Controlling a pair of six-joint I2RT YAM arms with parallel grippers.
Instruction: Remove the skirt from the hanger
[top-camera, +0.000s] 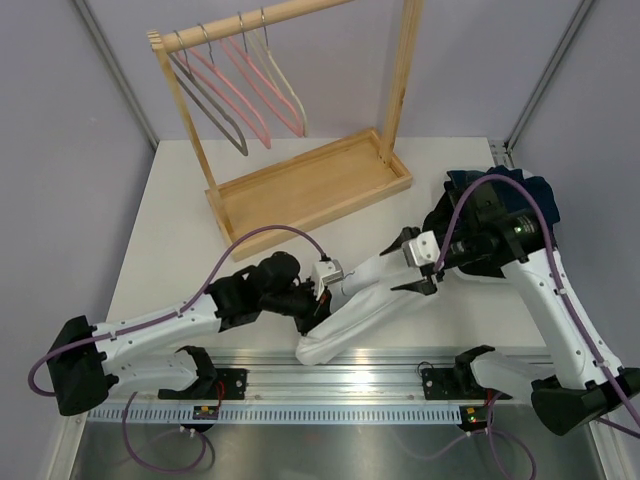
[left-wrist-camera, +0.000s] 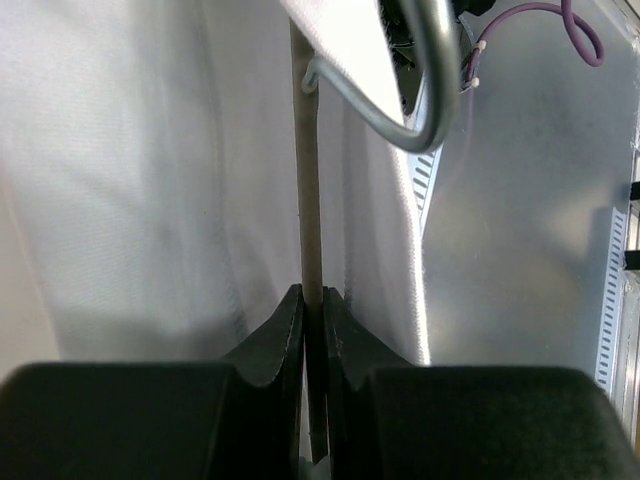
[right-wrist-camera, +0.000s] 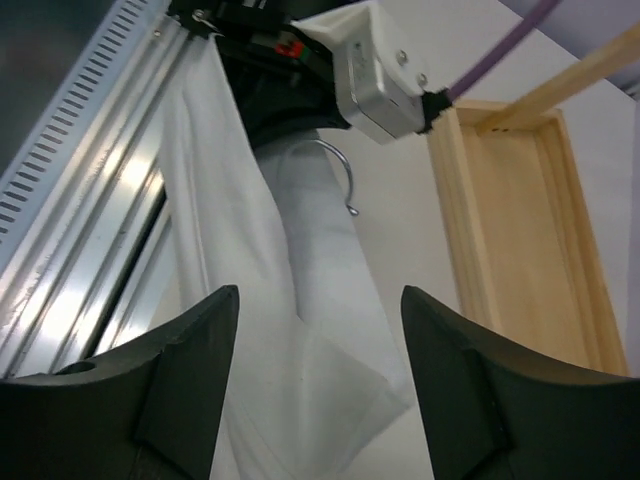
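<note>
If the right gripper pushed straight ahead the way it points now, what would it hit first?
Most likely the white fabric skirt, lying between the fingers of the open right gripper. Depth is unclear, but nothing else shows nearer.

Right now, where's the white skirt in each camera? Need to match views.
Top external: the skirt lies diagonally between the two arms, low centre.
Left wrist: the skirt fills the left and centre, behind the hanger rod.
Right wrist: the skirt runs from top left down through the centre.
Shared landmark: the slotted rail along the near table edge, just right of the skirt in left wrist, upper left in right wrist.
</note>
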